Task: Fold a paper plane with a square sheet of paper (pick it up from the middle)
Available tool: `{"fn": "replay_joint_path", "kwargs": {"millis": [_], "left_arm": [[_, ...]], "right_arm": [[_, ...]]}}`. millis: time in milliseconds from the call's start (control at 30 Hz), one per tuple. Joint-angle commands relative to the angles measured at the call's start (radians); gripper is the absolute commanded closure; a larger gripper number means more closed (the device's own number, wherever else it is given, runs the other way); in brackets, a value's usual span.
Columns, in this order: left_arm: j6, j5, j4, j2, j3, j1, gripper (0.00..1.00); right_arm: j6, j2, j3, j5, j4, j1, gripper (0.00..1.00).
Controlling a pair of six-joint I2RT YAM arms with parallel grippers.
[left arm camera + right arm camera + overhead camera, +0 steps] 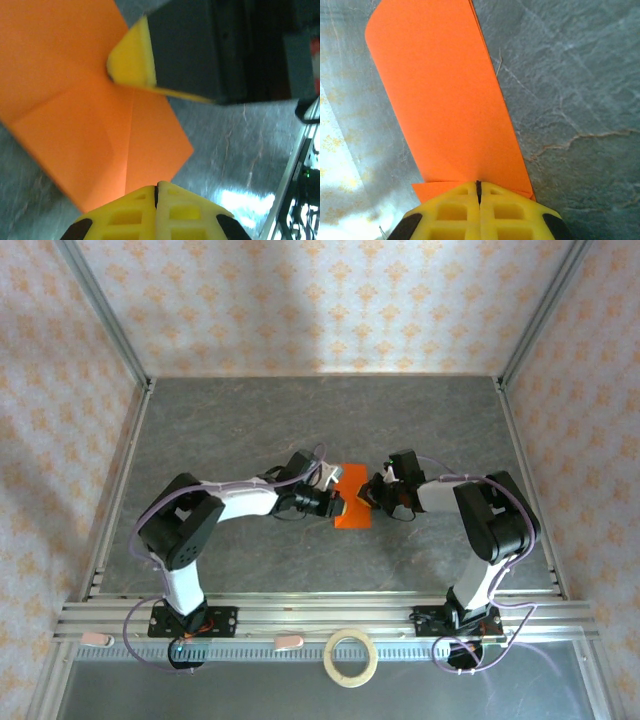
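Over the table [250, 420], the left pincer [336, 502] and right pincer [371, 496] each clamp shut on the paper plane [353, 517].

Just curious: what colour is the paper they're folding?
The paper is bright orange; clearest from the right wrist.

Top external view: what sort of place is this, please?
Probably a robot test cell: grey table, aluminium rails, patterned walls, and a left arm and right arm bolted down, holding orange paper.
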Motion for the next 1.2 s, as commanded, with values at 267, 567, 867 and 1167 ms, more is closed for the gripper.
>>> {"fn": "replay_joint_path", "kwargs": {"millis": [267,567,867,1167], "left_arm": [[-0.008,-0.067,-0.006,0.1,-0.057,0.001,1.0],[0.001,-0.078,-0.014,0.11,-0.084,0.001,1.0],[0.012,-0.09,-0.034,0.107,-0.085,0.001,1.0],[0.011,-0.09,-0.035,0.105,-0.095,0.001,1.0]], "right_arm": [[-0.017,-0.028,0.03,0.027,-0.115,-0.009,1.0],[0.045,-0.078,-0.05,0.015,-0.036,0.074,1.0],[0.012,-0.055,-0.062,0.044,-0.084,0.087,1.0],[0.001,-0.036,-0.032,0.037,-0.049,-0.038,1.0]]}}
